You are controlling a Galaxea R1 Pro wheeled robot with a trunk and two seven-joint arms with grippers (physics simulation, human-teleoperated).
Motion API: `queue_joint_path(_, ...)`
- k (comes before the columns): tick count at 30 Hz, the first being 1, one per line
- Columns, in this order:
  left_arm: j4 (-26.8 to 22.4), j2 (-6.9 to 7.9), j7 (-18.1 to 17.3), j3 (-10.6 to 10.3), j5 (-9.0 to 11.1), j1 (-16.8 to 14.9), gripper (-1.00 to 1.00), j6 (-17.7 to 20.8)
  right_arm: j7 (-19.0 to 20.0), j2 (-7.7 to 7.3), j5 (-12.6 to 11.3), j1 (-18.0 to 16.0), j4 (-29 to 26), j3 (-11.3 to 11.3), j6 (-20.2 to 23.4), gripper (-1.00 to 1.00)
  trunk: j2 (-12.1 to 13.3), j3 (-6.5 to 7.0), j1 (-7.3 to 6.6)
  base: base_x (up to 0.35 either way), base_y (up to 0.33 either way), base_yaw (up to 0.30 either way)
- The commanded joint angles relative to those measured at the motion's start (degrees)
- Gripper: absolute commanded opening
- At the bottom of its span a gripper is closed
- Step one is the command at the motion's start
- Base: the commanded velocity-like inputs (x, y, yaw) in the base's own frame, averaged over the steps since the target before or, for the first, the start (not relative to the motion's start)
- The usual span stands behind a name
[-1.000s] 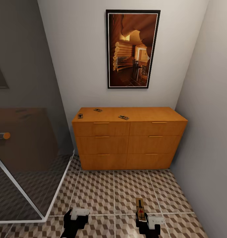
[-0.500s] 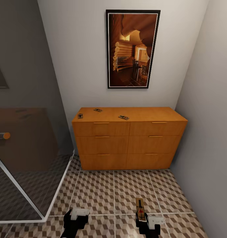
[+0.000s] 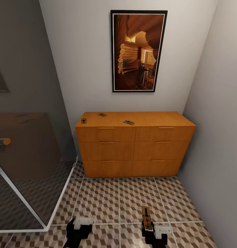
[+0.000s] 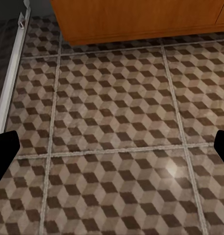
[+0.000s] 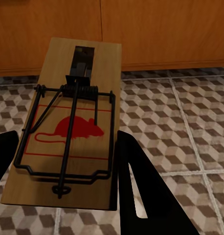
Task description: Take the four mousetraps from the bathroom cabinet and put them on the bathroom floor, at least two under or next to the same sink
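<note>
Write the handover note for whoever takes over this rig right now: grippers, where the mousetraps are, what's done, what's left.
Right gripper: shut on one mousetrap, held low over the bathroom floor, in front of the cabinet.
Left gripper: open, nothing between its fingers, tiles below.
Three more mousetraps lie on the cabinet top: rear one, left edge one, middle one.
Done: one trap lifted off the cabinet. None lies on the floor in these views.
Left: set down the held trap, fetch the other three, and put at least two by the same sink. No sink is in sight here.
</note>
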Motion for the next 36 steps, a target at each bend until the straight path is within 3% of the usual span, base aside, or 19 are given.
queue_joint_path(1, 0.0, 0.03, 0.5, -0.2, -0.1, 0.0, 1.0, -0.2, -0.3, 0.02, 0.5, 0.0, 0.0, -0.1, -0.1, -1.0, 0.0, -0.05, 0.0, 0.0, 0.0, 0.0)
queue_joint_path(36, 0.1, 0.03, 0.5, -0.2, -0.1, 0.0, 1.0, -0.1, -0.3, 0.05, 0.4, -0.1, 0.0, -0.1, -0.1, -1.0, 0.0, -0.05, 0.0, 0.0, 0.0, 0.0)
